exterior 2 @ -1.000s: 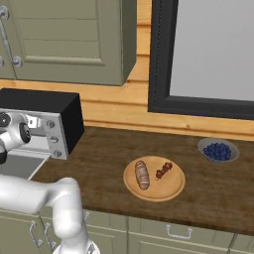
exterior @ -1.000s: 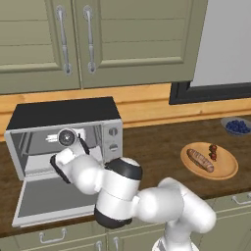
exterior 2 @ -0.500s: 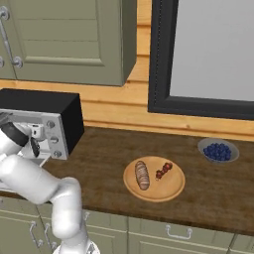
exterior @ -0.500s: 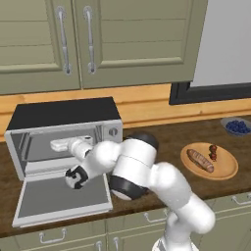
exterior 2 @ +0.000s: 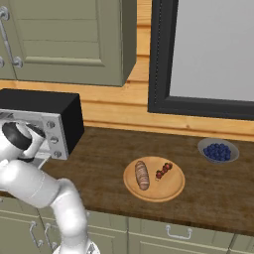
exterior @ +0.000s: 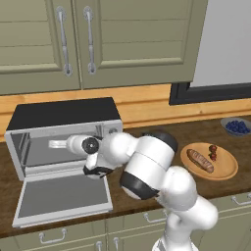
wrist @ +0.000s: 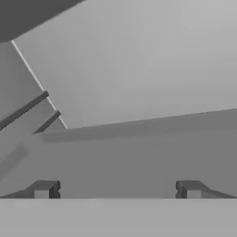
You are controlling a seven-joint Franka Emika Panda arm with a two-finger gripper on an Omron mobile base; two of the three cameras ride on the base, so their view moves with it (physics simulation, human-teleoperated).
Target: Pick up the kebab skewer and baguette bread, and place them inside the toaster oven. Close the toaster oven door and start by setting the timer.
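The toaster oven [exterior: 63, 128] stands at the counter's left with its door [exterior: 61, 196] dropped flat open; its knob panel [exterior 2: 55, 135] faces forward. My gripper [exterior: 97, 170] hangs near the middle of the oven mouth. In the hand view its fingertips [wrist: 44, 190] stand far apart, open, with nothing between them and grey oven surfaces ahead. The baguette bread [exterior: 200, 160] and the kebab skewer [exterior: 213, 151] lie side by side on a round wooden plate [exterior: 225, 171], well right of the gripper. From the right, baguette [exterior 2: 142, 174] and skewer [exterior 2: 163, 170] lie untouched.
A small bowl of blueberries [exterior: 238, 126] sits at the back right of the counter, also the bowl [exterior 2: 218, 151] beyond the plate [exterior 2: 154, 191]. Wall cabinets [exterior: 98, 39] hang above the oven. Drawer fronts run below the counter edge.
The arm has swung up and right; the hand stayed near the middle of the oven mouth. The door stays open, and the food has not moved.
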